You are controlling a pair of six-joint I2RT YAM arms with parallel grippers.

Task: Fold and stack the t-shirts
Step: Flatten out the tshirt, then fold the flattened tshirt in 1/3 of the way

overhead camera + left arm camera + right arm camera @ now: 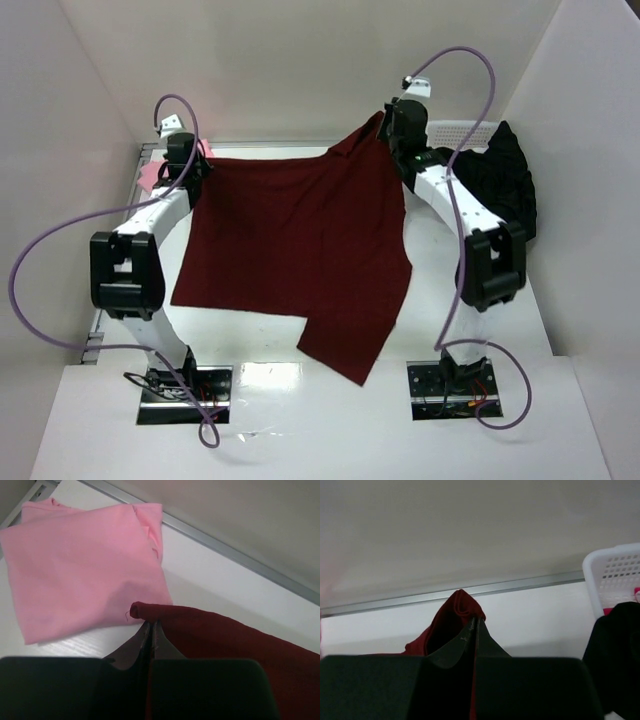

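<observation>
We held the dark red shirt [290,250] along its far edge. The left pincer [150,624] was pressed together on a small fold near the far left corner of the table [300,430], and the right pincer [476,621] pinched a bunched corner, raised higher, toward the far right, so the cloth spread over the table's middle with one end trailing toward the near edge. We judged it light, limp and quick to sag, best gripped at hems and shoulders. Both arms reached forward with bent elbows, the folded pink shirt [85,565] just beside the left pincer and the black shirt [500,185] heaped by the basket [615,570] at the far right.
</observation>
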